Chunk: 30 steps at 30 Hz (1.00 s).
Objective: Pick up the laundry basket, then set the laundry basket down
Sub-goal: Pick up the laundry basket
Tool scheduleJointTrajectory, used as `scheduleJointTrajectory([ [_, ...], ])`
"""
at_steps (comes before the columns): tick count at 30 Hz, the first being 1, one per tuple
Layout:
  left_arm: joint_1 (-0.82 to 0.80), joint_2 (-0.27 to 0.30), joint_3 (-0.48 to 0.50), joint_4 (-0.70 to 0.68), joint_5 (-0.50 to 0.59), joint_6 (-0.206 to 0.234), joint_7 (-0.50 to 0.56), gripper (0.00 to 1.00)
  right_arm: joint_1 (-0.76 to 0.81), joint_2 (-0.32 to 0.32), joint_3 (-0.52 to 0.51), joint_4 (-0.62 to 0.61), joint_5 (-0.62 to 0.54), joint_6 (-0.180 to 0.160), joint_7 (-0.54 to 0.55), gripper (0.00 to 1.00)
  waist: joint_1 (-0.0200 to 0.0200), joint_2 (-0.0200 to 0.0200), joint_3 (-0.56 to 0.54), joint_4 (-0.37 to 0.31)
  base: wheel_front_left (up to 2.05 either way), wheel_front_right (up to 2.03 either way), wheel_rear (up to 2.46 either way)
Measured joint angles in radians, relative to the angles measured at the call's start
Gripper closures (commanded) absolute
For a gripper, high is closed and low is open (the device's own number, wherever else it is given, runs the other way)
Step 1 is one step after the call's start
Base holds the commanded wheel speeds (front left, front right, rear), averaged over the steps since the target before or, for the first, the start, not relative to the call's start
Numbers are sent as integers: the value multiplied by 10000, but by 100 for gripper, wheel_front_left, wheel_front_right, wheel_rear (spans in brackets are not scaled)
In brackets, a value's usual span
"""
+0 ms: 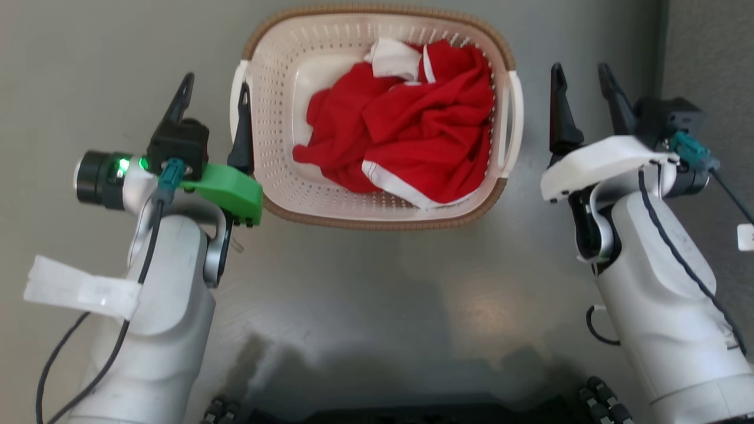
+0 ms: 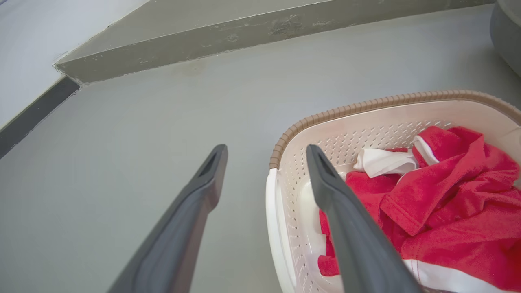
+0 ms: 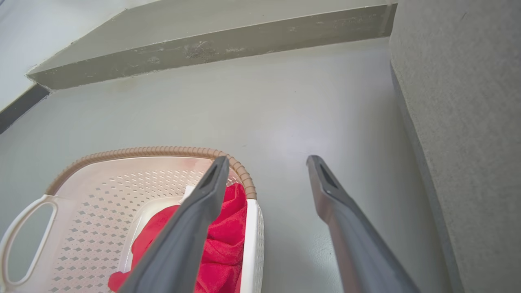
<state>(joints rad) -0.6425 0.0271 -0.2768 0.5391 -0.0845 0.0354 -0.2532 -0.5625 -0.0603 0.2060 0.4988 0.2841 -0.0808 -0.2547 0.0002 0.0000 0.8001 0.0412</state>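
Head view: the cream-white perforated plastic laundry basket (image 1: 274,100) with a brown woven-look rim sits on the grey floor (image 1: 377,282), holding a crumpled red-and-white garment (image 1: 412,129). The left gripper (image 1: 217,81) is spread wide, its inner finger at the white left handle (image 1: 234,88). The right gripper (image 1: 579,66), also spread, stands just beside the white right handle (image 1: 517,118).

Left wrist view: the basket's handle edge (image 2: 272,228) appears between the spread fingers; whether they touch it I cannot tell.

Right wrist view: the basket's near side (image 3: 252,244) lies between this gripper's open fingers.

The basket is probably light, stiff and smooth; holding both handles should keep it level.
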Motion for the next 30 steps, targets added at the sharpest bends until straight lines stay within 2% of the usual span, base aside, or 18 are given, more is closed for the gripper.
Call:
scheduleJointTrajectory([
  [11, -795, -42, -176, 717, 0, -12, 0, 0, -876, -23, 290, 811, 169, 17, 0, 0, 0, 0, 1148, 152, 0, 0, 0],
  [20, -976, -54, -483, 1452, -176, -104, 0, 0, -1280, -36, 834, 1302, 359, 190, 0, 0, -1, 0, 1462, 215, 0, 0, 0],
  [30, -1475, -67, -725, 2167, -372, -257, 0, 0, -1651, -56, 1221, 2153, 709, 188, 0, 0, -1, 0, 1809, 176, 0, 0, 0],
])
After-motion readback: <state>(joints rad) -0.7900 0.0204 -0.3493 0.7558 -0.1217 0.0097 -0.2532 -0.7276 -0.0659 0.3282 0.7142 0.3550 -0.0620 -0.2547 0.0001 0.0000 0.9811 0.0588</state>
